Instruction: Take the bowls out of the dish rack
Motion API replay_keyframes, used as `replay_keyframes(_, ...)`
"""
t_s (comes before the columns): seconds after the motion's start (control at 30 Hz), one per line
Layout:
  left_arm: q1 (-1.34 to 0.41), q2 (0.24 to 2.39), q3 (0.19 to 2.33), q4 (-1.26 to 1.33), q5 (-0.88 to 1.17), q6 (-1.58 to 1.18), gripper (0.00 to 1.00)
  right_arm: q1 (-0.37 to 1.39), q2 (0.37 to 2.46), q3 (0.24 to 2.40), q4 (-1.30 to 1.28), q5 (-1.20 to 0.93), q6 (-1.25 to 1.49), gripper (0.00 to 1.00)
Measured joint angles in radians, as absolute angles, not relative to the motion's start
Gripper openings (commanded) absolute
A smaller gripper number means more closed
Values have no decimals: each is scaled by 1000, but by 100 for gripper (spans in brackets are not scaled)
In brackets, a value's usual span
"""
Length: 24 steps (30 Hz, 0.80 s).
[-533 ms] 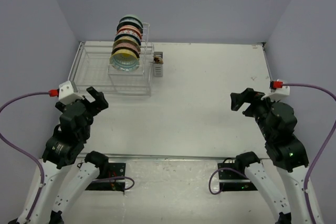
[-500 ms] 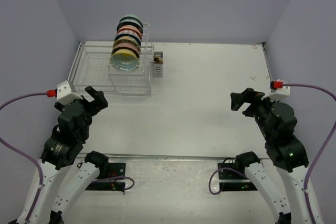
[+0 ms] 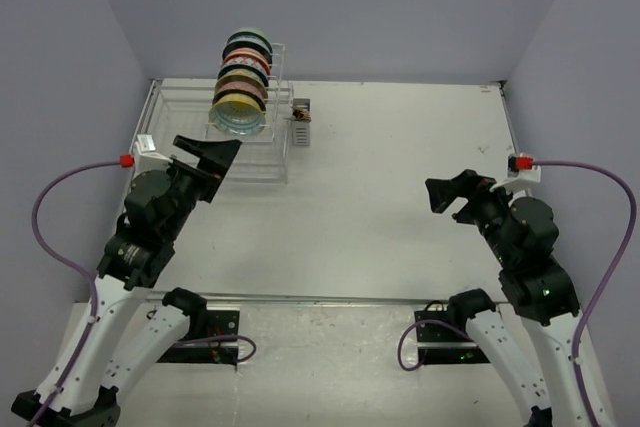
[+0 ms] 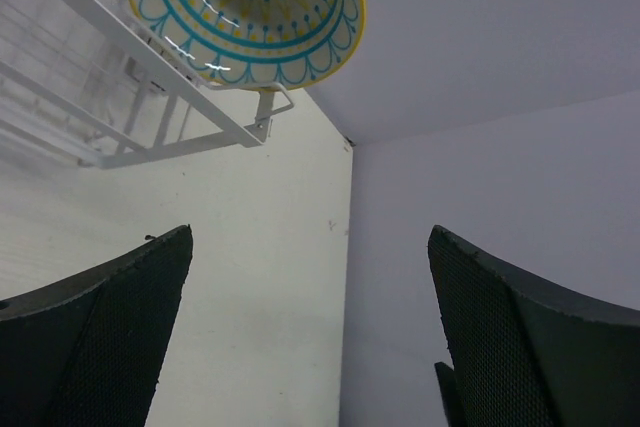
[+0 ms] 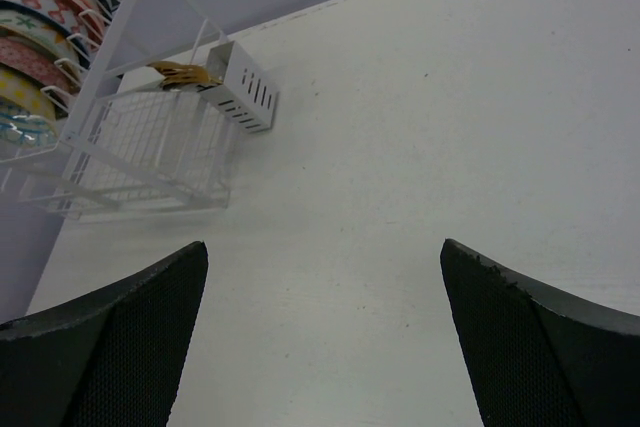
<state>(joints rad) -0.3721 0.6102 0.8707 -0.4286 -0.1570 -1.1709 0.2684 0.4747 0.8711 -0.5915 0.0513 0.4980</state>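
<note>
your left claw (image 3: pixel 212 161) is spread wide and empty, just short of the rack (image 3: pixel 175 147) at the far left of the counter (image 3: pixel 400 167). the bowls (image 3: pixel 242 82) stand on edge in a row running away from you, front bowl (image 4: pixel 250 7) just ahead and above. the right claw (image 3: pixel 447 197), also wide and empty, is well apart, so i'd lead with the left

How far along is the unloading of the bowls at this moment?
Done: nothing; all bowls stand in the dish rack, none on the table. In hand: the open, empty left gripper points at the front bowl; the right gripper hangs open, empty. Left: every bowl.
</note>
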Motion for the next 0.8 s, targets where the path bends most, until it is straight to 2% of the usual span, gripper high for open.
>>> replay_keyframes(0.17, -372, 740, 874, -335, -154, -1314, 100, 268, 455, 853, -556, 4, 525, 99)
replay_keyframes(0.3, -372, 829, 892, -301, -232, -1379, 100, 268, 448, 842, -543, -35, 540, 99)
replay_keyframes(0.33, -372, 848, 897, -292, -260, -1389, 95, 268, 448, 840, -542, -44, 542, 99)
replay_keyframes(0.4, -372, 883, 911, -268, -308, -1405, 92, 268, 445, 833, -536, -51, 543, 99)
replay_keyframes(0.7, -372, 1060, 1030, -168, -409, -1404, 89, 268, 437, 813, -529, -71, 542, 99)
replay_keyframes(0.8, -372, 1102, 1056, -164, -437, -1412, 81, 268, 437, 813, -528, -72, 542, 99)
